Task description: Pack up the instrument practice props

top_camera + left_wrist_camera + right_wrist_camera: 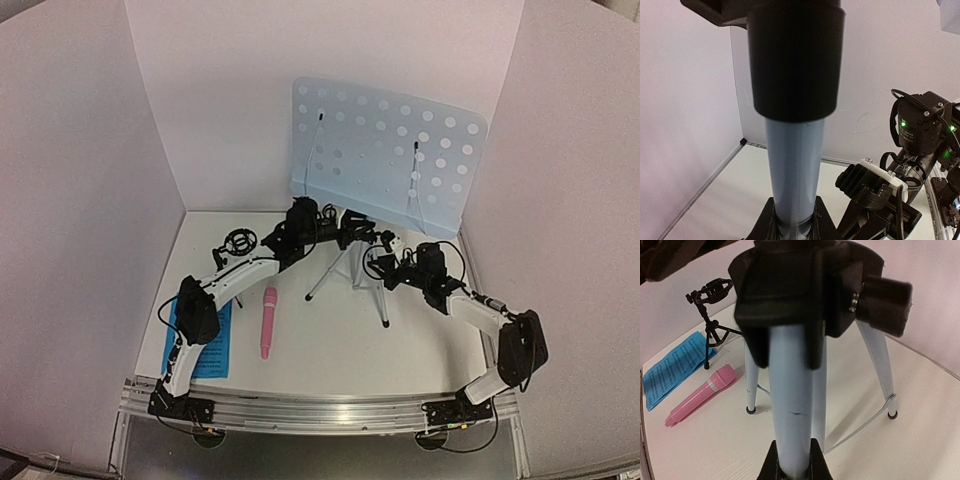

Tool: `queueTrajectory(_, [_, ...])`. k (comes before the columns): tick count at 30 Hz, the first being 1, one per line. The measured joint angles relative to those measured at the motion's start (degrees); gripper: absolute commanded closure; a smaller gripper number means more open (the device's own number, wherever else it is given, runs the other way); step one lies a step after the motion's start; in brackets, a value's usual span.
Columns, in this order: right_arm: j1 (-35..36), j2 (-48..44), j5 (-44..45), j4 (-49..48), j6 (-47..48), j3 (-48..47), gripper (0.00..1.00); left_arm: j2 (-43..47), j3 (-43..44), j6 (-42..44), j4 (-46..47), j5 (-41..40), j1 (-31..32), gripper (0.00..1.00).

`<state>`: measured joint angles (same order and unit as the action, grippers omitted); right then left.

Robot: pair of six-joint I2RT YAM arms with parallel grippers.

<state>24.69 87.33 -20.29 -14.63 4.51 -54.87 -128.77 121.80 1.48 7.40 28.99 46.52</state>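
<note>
Both left tool (794, 222), right tool (792, 465) clamped on music stand (385, 150).

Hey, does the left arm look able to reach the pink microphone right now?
Probably not yet: the left gripper is shut on the music stand, around its pole. The pink microphone lies uncovered beside that arm, so once freed it looks reachable.

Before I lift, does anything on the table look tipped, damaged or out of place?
Nothing stands out. The music stand and the mic stand are both upright; the pink microphone and blue pages lie flat on the table.
</note>
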Motion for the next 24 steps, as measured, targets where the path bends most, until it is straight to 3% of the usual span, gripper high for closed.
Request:
queueTrajectory(15, [0.5, 0.0, 1.06, 0.47, -2.46, -6.24, 1.0, -0.42, 5.67, -0.07, 0.25, -1.83, -0.22, 1.0])
queueTrajectory(24, [0.55, 0.0, 1.36, 2.99, -2.43, -6.6, 1.0, -0.07, 1.42, -1.97, 4.63, -2.07, -0.27, 1.0])
